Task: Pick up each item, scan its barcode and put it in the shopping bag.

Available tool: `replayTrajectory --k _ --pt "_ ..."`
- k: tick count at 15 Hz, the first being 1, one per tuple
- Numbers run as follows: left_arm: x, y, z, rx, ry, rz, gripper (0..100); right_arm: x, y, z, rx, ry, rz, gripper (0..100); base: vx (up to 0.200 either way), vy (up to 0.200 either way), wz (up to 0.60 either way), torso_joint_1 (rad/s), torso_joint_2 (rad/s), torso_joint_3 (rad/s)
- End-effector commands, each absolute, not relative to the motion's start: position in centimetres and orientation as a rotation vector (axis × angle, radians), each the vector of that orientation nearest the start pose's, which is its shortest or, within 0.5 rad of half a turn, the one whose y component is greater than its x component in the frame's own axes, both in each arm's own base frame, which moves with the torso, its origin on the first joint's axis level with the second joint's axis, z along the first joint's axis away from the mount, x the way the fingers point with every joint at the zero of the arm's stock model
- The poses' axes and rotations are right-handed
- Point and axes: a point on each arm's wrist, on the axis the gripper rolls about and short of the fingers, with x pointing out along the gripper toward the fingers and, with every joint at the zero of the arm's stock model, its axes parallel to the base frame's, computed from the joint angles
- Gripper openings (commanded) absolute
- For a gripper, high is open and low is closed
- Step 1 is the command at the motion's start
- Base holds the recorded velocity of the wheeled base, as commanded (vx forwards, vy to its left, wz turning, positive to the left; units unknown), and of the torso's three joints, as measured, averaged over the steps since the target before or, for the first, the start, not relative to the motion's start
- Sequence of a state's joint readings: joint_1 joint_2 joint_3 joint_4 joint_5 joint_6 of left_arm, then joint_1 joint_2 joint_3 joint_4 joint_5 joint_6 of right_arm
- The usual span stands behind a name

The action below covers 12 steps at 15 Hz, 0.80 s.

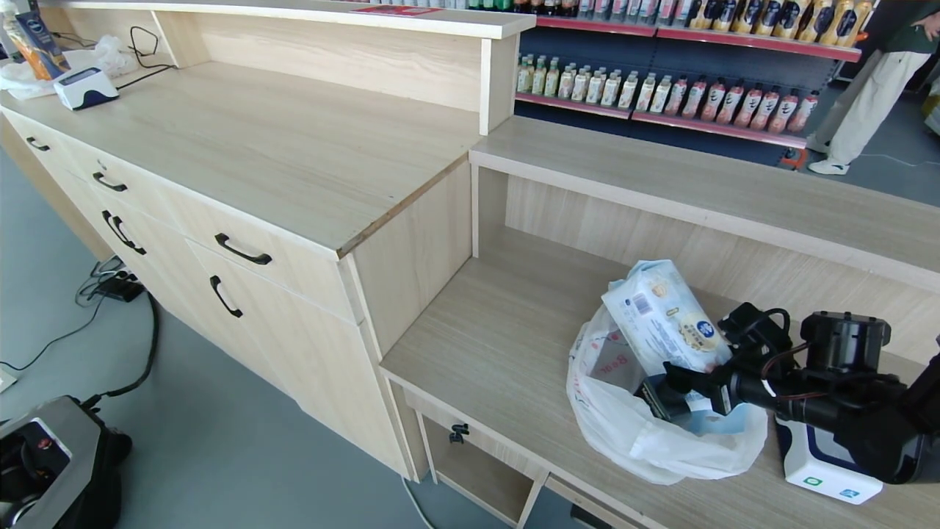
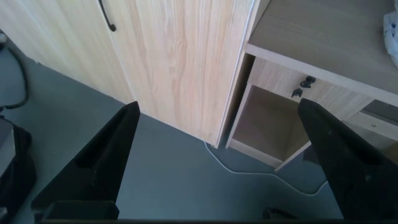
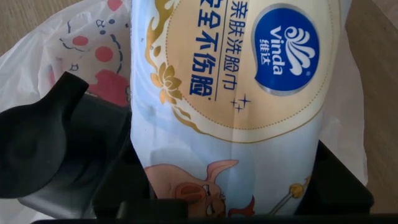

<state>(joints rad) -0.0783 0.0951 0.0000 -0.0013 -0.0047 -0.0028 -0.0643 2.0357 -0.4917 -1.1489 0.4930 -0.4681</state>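
A white-and-blue pack of wipes (image 1: 664, 316) stands tilted with its lower end inside the white plastic shopping bag (image 1: 646, 441) on the low counter. My right gripper (image 1: 687, 386) is shut on the pack's lower part, at the bag's mouth. In the right wrist view the pack (image 3: 236, 93) sits between the black fingers (image 3: 62, 143), with the bag (image 3: 74, 37) behind it. A white barcode scanner (image 1: 830, 470) stands just right of the bag, partly hidden by my right arm. My left gripper (image 2: 217, 180) hangs open and holds nothing, high over the grey floor facing the cabinet.
The low counter (image 1: 499, 338) has a raised back ledge (image 1: 698, 184). To its left stands a taller counter (image 1: 257, 147) with drawers, a second scanner (image 1: 86, 87) and an orange carton (image 1: 33, 40). Cables (image 1: 110, 286) lie on the floor. Bottle shelves (image 1: 661, 92) stand behind.
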Motion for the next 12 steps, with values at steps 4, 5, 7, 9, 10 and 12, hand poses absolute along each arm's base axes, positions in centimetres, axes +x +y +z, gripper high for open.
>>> replayTrajectory --k 4,5,7,9,10,12 --pt "-1.54 0.11 7.75 0.0 0.095 -0.083 100 30.62 -1.33 5.46 -0.345 0.286 0.492 0 0.0 0.0 0.0 0.0 0.0 0.0" --pt "-1.55 0.11 7.75 0.0 0.094 -0.083 100 30.56 -1.37 5.45 -0.349 0.287 0.492 0 0.0 0.0 0.0 0.0 0.0 0.0" --pt "-1.55 0.11 7.75 0.0 0.094 -0.083 100 30.41 -1.5 5.38 -0.351 0.293 0.49 0 0.0 0.0 0.0 0.0 0.0 0.0" --pt "-1.55 0.11 7.75 0.0 0.094 -0.083 100 30.32 -1.73 5.38 -0.358 0.293 0.484 0 0.0 0.0 0.0 0.0 0.0 0.0" --pt "-1.55 0.11 7.75 0.0 0.094 -0.083 100 30.24 -1.81 5.36 -0.361 0.296 0.482 0 0.0 0.0 0.0 0.0 0.0 0.0" --pt "-1.55 0.11 7.75 0.0 0.094 -0.083 100 30.15 -1.9 5.54 -0.369 0.292 0.48 100 0.0 0.0 0.0 0.0 0.0 0.0"
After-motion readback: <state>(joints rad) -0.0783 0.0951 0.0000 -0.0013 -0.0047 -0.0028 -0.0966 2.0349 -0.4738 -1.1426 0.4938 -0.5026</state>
